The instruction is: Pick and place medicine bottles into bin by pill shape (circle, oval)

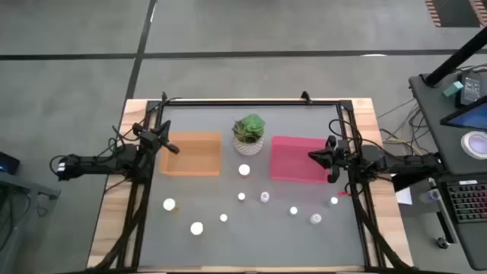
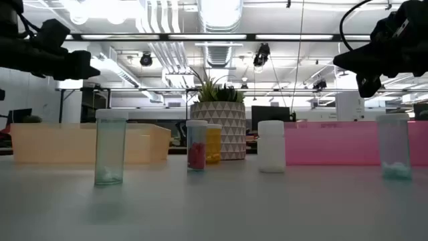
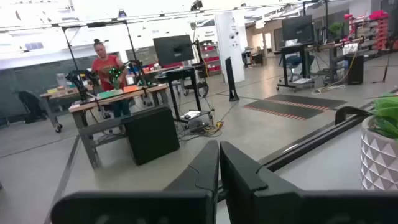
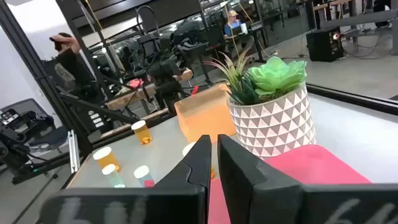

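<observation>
Medicine bottles (image 1: 244, 170) stand scattered on the grey table (image 1: 190, 251), in front of both grippers, none in a tray. The orange tray (image 1: 192, 154) lies just inward of the left gripper (image 1: 163, 141), clenched and empty above its edge. The pink tray (image 1: 297, 160) sits beside the right gripper (image 1: 323, 156), likewise clenched, empty.

The light is bright and even and comes from the ceiling lamps (image 2: 221, 10), which burn out to white glare in the low view. Shadows on the table (image 1: 259, 236) are very weak. The near table surface in the low view is out of focus. Both wrist views look soft, with the dark fingers (image 3: 242, 180) blurred.
</observation>
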